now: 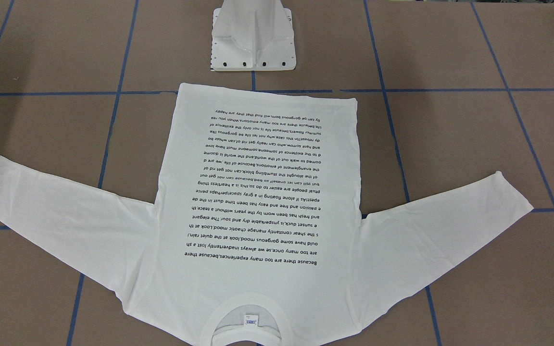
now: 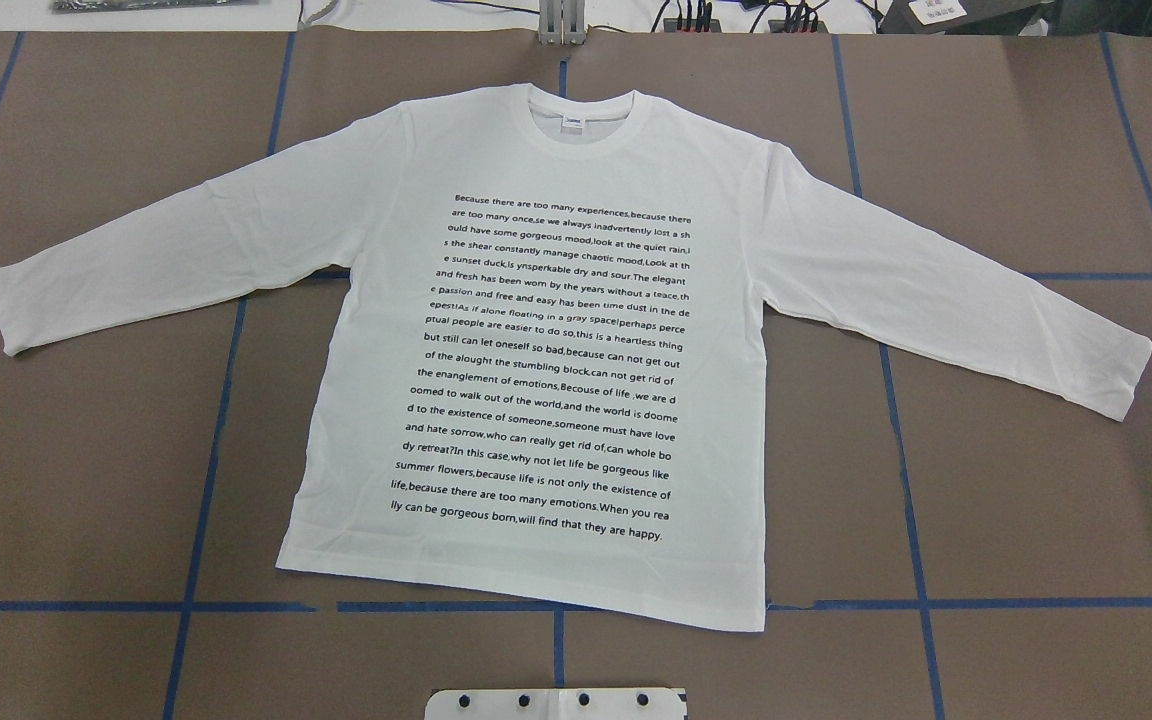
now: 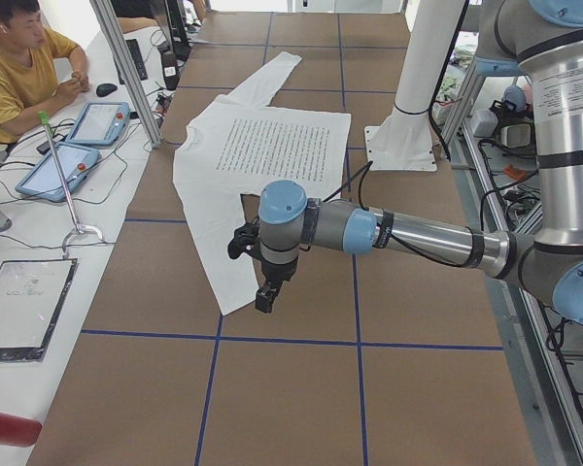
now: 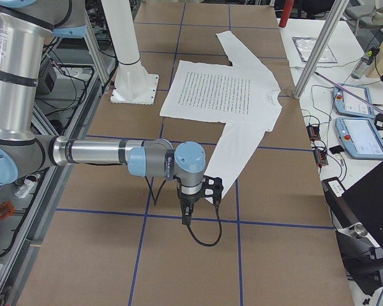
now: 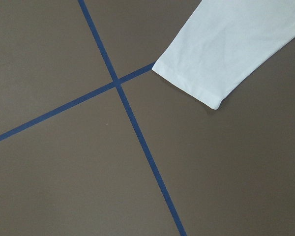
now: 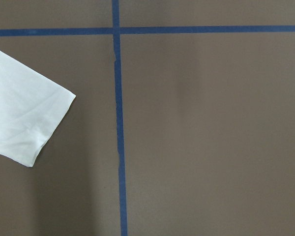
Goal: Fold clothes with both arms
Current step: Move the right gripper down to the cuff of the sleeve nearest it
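The white long-sleeved T-shirt (image 2: 536, 350) lies flat on the brown table, printed text up, sleeves spread, collar (image 2: 586, 120) away from the robot. It also shows in the front view (image 1: 258, 192). The left arm's gripper (image 3: 262, 291) hangs above the cuff of the sleeve on the robot's left (image 5: 221, 49), clear of the cloth. The right arm's gripper (image 4: 186, 213) hangs above the other cuff (image 6: 24, 123). Both grippers show only in the side views, so I cannot tell whether they are open or shut. Neither arm appears in the overhead or front view.
The white pedestal base (image 1: 253, 43) stands just behind the shirt's hem. Blue tape lines (image 2: 206, 450) cross the table in a grid. An operator (image 3: 19, 68) sits at a side desk with tablets (image 3: 63, 170). An aluminium post (image 4: 319, 44) stands by the collar.
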Robot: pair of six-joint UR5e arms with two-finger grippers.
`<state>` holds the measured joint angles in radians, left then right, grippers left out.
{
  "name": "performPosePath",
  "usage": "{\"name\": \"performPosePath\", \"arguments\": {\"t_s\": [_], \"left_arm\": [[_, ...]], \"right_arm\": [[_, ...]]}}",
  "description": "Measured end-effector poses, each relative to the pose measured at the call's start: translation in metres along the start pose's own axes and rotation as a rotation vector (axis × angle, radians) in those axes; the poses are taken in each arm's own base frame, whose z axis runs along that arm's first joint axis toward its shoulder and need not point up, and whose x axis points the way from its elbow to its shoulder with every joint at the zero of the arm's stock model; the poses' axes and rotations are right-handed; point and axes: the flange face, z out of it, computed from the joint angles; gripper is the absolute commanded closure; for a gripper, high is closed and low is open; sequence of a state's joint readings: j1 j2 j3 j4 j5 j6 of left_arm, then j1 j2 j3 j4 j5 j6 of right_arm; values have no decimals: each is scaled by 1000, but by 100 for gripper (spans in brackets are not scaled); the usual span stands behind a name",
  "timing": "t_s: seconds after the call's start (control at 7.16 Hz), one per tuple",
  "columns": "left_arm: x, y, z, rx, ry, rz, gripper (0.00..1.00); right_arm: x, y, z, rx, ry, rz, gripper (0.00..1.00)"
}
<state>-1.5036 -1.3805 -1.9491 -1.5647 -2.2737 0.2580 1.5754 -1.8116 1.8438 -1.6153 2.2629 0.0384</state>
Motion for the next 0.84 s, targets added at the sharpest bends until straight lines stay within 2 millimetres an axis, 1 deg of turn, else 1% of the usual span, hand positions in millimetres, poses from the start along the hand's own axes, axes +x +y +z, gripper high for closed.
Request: {"name": "performPosePath", "arguments": {"t_s": [0.28, 0.42, 0.56, 0.7, 0.84], "left_arm": [[2, -2, -2, 12, -3, 15, 0], [5, -5, -6, 23, -5, 25, 0], [10, -11, -14, 45, -10, 41, 0], [16, -21, -24, 72, -17, 61, 0], [19, -31, -30, 93, -23, 79, 0]], "right_arm": [[0, 0, 0, 0, -2, 1, 0], [-2, 0, -1, 3, -5, -1, 0], [-7, -3, -6, 13, -8, -9, 0], [-17, -10, -17, 36, -12, -29, 0], [-33, -24, -34, 77, -14, -63, 0]]}}
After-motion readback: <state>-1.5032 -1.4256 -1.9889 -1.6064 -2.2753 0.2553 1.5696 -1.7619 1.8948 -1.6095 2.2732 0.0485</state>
